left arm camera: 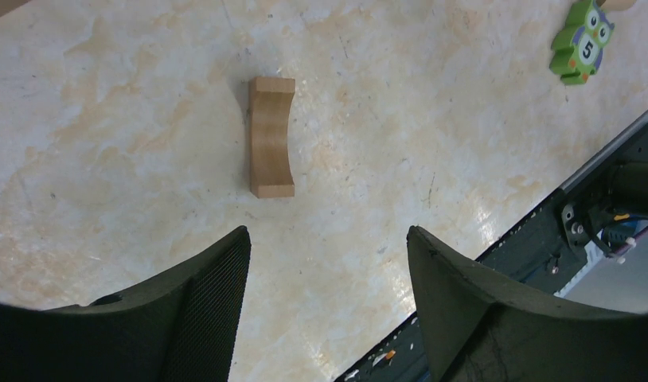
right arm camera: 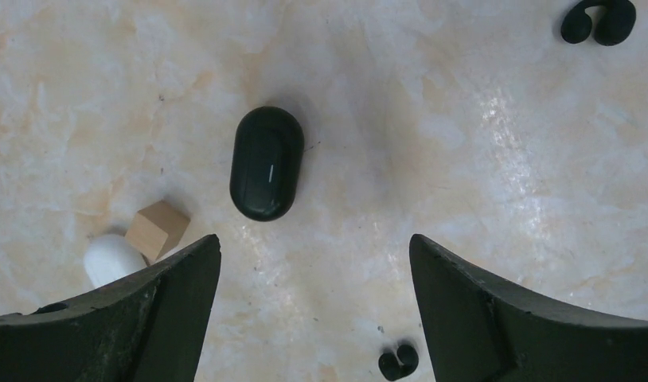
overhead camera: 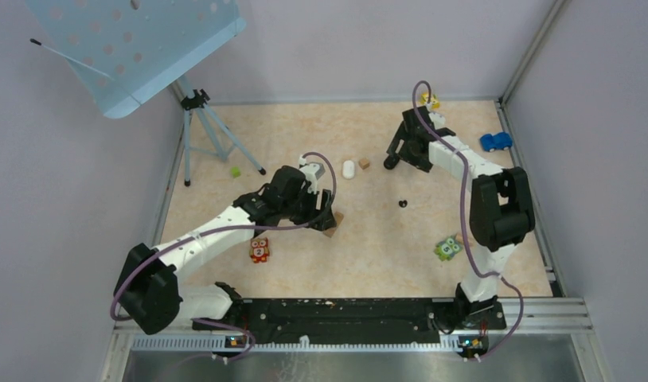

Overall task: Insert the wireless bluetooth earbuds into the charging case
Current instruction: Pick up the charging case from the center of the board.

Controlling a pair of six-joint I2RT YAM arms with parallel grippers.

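In the right wrist view a closed black charging case (right arm camera: pixel 266 163) lies flat on the table, just beyond my right gripper (right arm camera: pixel 314 247). That gripper is open and holds nothing. One black earbud (right arm camera: pixel 398 362) lies between its fingers close to the camera, and another (right arm camera: pixel 598 21) lies at the far right. From above, an earbud (overhead camera: pixel 402 204) shows in mid-table, near the right gripper (overhead camera: pixel 392 161). My left gripper (left arm camera: pixel 329 235) is open and empty, hovering short of a curved wooden block (left arm camera: pixel 271 137).
A white oval case (right arm camera: pixel 110 259) and a small wooden cube (right arm camera: pixel 157 229) sit left of the black case. Around the table are a green owl tile (overhead camera: pixel 448 248), an orange owl tile (overhead camera: pixel 259 250), a blue car (overhead camera: pixel 496 142) and a tripod (overhead camera: pixel 201 127).
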